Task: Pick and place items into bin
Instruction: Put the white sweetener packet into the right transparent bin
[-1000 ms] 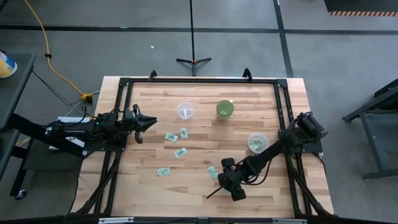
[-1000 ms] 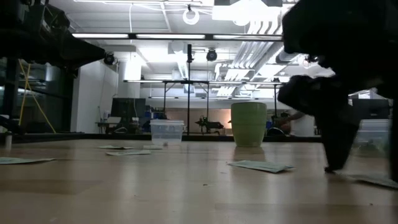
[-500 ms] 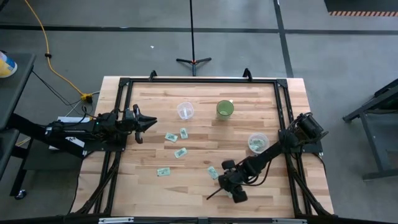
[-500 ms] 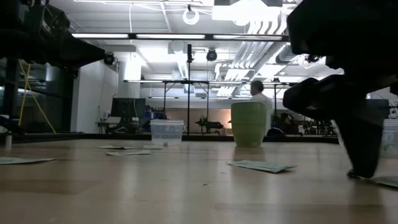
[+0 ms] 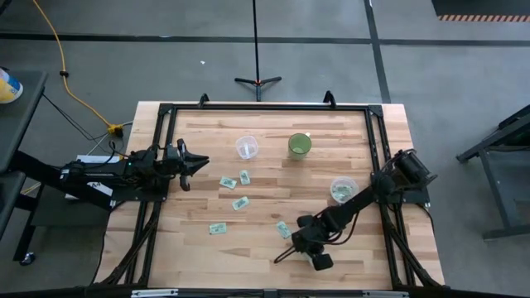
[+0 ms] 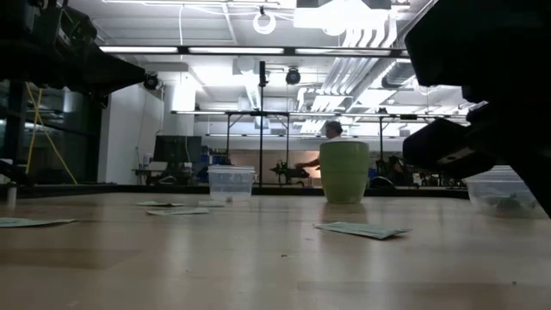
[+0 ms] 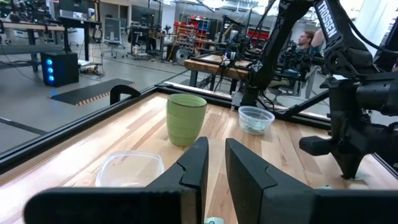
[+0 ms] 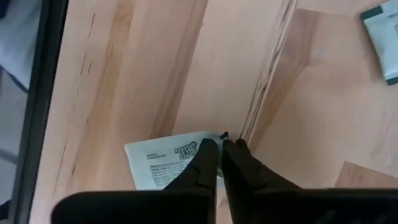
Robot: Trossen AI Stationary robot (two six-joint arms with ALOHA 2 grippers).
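Several small pale green and white packets lie flat on the wooden table: two [image 5: 228,182] [image 5: 244,177] side by side, one [image 5: 240,203] below them, one [image 5: 218,228] nearer the front and one [image 5: 283,229] beside my right gripper. That gripper [image 5: 291,247] is low over the table near its near edge, shut on a white packet [image 8: 165,163]. The clear bin [image 5: 343,189], with packets in it, stands by the right arm. My left gripper [image 5: 201,162] hovers at the table's left, its fingers [image 7: 216,155] a narrow gap apart and holding nothing. My right gripper pinches the white packet between its two fingers at one end, by a corner [image 8: 204,140]. The fingers point steeply down at the table. The packet's printed face is up and about level with the wood. Whether it is clear of the table, I cannot tell.
A clear cup [image 5: 247,147] and a green cup [image 5: 300,146] stand at the far middle of the table. A black frame rail [image 5: 166,124] runs around the tabletop. Another packet [image 8: 380,34] lies near the right gripper. A person shows far off in the room behind.
My right gripper has shut on the white packet and has shifted a little toward the table's near edge, sliding out toward the side of the low view. The packet that lay under its fingertip there is gone from that view.
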